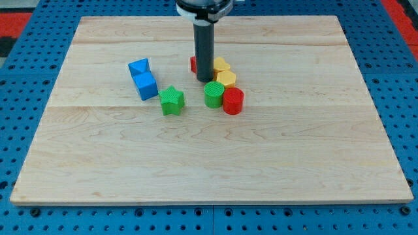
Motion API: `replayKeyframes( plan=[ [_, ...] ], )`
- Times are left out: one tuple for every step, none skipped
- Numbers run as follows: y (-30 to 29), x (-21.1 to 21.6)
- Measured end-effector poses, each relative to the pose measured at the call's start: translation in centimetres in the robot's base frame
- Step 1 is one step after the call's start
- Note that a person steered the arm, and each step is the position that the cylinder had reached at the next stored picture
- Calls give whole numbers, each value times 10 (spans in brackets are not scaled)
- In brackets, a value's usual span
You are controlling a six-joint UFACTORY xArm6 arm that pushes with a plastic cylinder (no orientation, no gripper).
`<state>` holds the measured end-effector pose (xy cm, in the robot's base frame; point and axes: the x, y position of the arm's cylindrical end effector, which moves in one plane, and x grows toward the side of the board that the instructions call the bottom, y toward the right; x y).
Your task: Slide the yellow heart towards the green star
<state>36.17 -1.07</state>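
Note:
The green star (172, 100) lies left of the board's middle. Two yellow blocks sit right of my rod: an upper one (222, 64) and a lower one (226, 78); the upper one is the heart. My tip (204, 79) rests on the board just left of the lower yellow block, above the green cylinder (213, 94), and right of and above the star. A red block (194, 64) is mostly hidden behind the rod.
A red cylinder (233, 100) touches the green cylinder on its right. A blue block (143, 78) lies up and left of the star. The wooden board (98, 163) sits on a blue pegboard surface (26, 46).

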Motion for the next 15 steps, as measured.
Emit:
replayKeyframes(
  plan=[
    [-12,-30],
    [-7,-57],
    [51,-59],
    [106,-59],
    [119,-39],
    [102,-19],
    [68,-19],
    [39,-19],
    [11,-19],
    [4,-20],
    [2,-27],
    [-1,-38],
    [-7,-51],
    [-16,-54],
    [-16,-54]
  ],
)
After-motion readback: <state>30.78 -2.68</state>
